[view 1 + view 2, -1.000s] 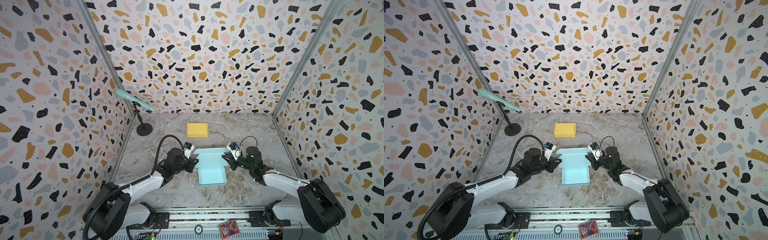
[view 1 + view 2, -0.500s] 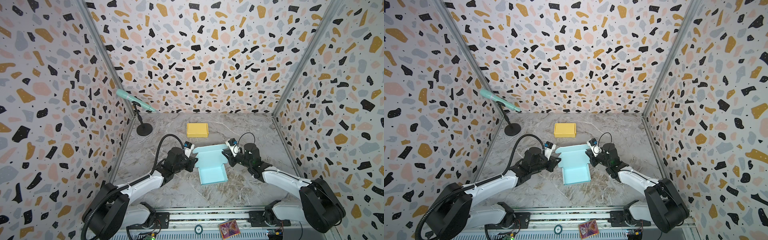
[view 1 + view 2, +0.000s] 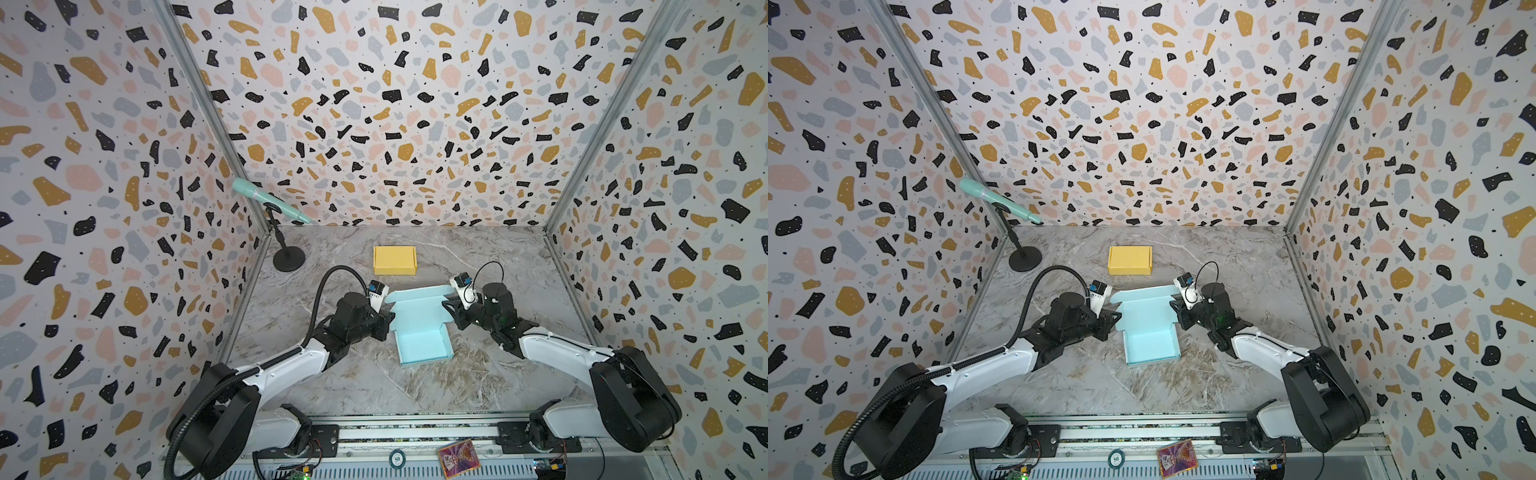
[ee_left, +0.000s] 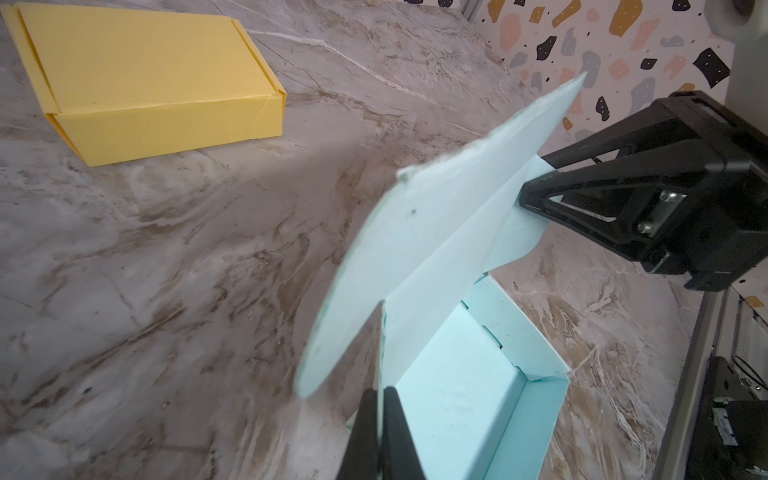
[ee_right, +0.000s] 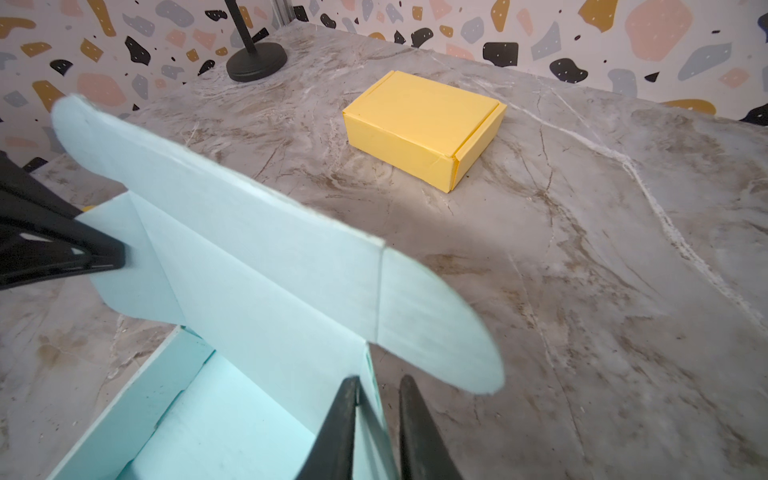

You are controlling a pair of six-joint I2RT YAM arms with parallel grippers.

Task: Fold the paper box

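Paper box [image 3: 422,340], light blue, sits mid tabletop [image 3: 374,386] in both top views. Its tray is already formed with walls up, open side facing the camera head. The lid [image 3: 415,303] stands raised from the tray's 12 o'clock edge, with rounded ear flaps sticking out at both ends. Step in hand, as I judge it: closing the lid, with the ears not yet tucked. The next move likely calls for bending the ears inward, swinging the lid down toward 6 o'clock and seating the ears inside the side walls without crushing the thin card. Left tool [image 3: 388,318] is at 9 o'clock of the lid, clenched on the lid's small side tab; the right wrist view shows its tips pinching there. Right tool [image 5: 378,419] is at 3 o'clock of the lid. Its jaws stand slightly apart, with the box's edge lying against one finger and not squeezed, so it reads as released. A closed yellow box [image 3: 394,260] lies at 12 o'clock from the paper box, well apart. A mic stand [image 3: 289,257] sits at 10 o'clock near the wall.
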